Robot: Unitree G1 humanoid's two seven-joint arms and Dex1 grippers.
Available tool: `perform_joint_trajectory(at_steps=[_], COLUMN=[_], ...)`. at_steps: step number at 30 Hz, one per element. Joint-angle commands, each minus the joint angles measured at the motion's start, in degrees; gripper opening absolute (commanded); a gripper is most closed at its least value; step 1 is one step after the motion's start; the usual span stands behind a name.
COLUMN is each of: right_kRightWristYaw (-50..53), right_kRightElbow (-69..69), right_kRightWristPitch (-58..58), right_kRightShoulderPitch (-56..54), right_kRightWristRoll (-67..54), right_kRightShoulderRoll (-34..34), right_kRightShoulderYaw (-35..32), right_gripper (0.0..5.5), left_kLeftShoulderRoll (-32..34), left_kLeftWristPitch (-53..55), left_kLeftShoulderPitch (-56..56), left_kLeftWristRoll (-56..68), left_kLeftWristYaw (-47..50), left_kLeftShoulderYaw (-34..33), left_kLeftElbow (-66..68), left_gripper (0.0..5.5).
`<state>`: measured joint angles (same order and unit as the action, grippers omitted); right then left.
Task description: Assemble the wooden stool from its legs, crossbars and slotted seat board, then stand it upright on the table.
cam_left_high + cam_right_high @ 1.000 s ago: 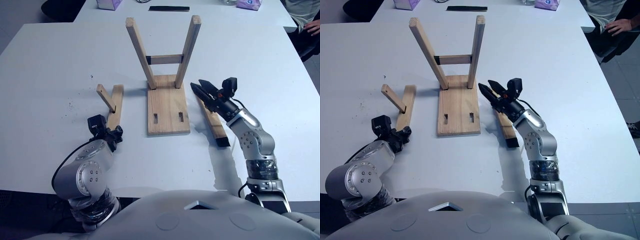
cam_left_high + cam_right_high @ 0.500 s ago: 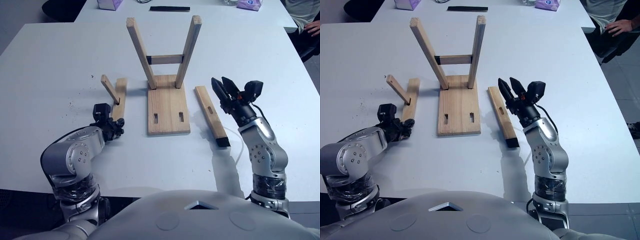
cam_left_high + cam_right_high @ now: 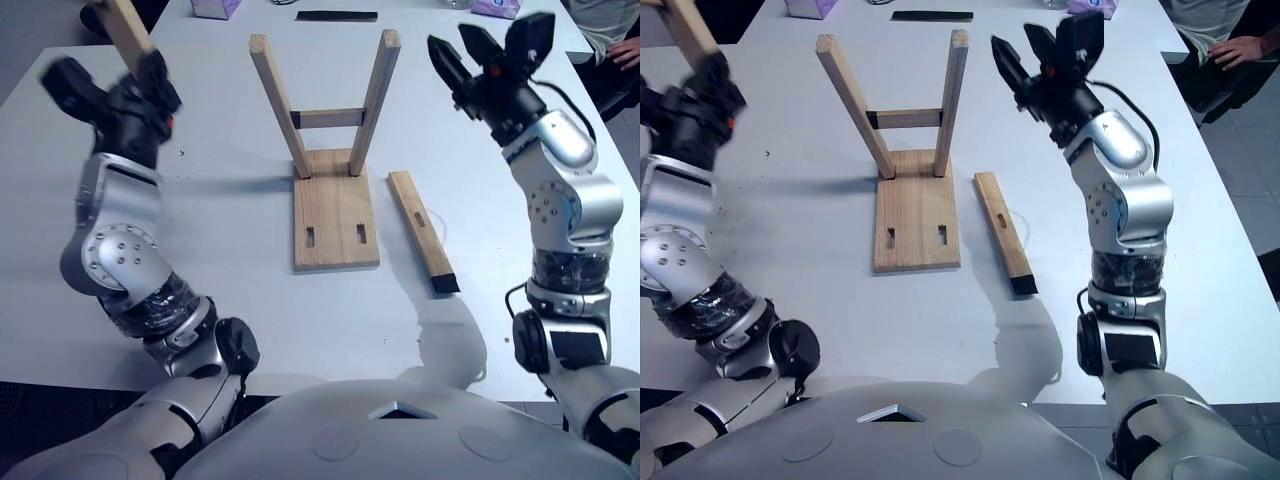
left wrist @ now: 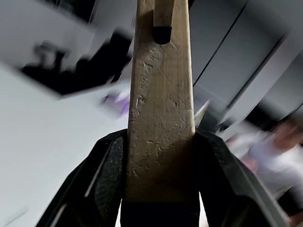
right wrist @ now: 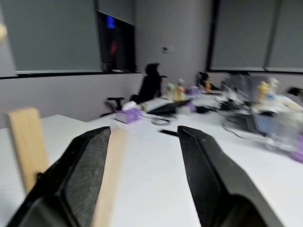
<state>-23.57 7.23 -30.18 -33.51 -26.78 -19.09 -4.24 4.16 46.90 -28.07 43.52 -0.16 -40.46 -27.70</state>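
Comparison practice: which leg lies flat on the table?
The loose leg right of the seat board; others stand in it; a raised leg is in the left pincer.

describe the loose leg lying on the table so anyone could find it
On the white table, the seat board lies flat with two legs standing at its far end. The loose leg lies flat just right of the board, not touching it. Unlike them it is unattached, with a black near end.
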Motion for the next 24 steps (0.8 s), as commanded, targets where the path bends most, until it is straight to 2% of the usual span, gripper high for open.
perform_joint_trajectory(at_steps=[1, 3, 5, 8, 13, 17, 24], right_kRightWristYaw=[-7.46, -12.97, -18.92, -27.51, -31.88, -36.30, -43.99], right_kRightElbow=[-3.72, -5.00, -5.51, -6.08, -11.81, -11.61, -9.01], right_kRightWristPitch=[-10.97, -15.63, -19.40, -24.33, -28.46, -30.65, -29.32], right_kRightShoulderPitch=[-9.95, -12.45, -14.12, -16.36, -20.85, -22.78, -22.81], right_kRightWristRoll=[-14.07, -20.52, -25.76, -32.58, -33.17, -32.81, -30.20], right_kRightShoulderRoll=[-0.35, -1.83, -3.85, -7.26, -10.84, -12.42, -15.75], right_kRightShoulderYaw=[-4.72, -6.08, -6.84, -8.11, -6.99, -4.45, -0.77], right_gripper=[2.62, 2.62, 2.86, 3.47, 4.11, 4.11, 4.11], left_kLeftShoulderRoll=[4.61, 8.07, 12.34, 19.05, 25.11, 26.93, 28.59], left_kLeftWristPitch=[0.32, 2.42, 4.48, 4.92, 0.39, -2.87, -5.39], left_kLeftShoulderPitch=[-3.81, -2.33, 0.46, 4.26, 6.86, 8.80, 9.07], left_kLeftWristRoll=[20.69, 26.58, 28.62, 25.80, 18.76, 14.43, 12.76], left_kLeftWristYaw=[-10.73, -18.14, -27.47, -40.11, -54.86, -59.70, -62.41], left_kLeftShoulderYaw=[1.13, 3.78, 7.85, 14.43, 22.98, 27.45, 29.12], left_kLeftElbow=[-2.37, -2.07, -1.51, 1.11, 4.59, 5.15, 6.96], left_gripper=[2.02, 2.02, 2.02, 2.02, 2.02, 2.02, 2.02])
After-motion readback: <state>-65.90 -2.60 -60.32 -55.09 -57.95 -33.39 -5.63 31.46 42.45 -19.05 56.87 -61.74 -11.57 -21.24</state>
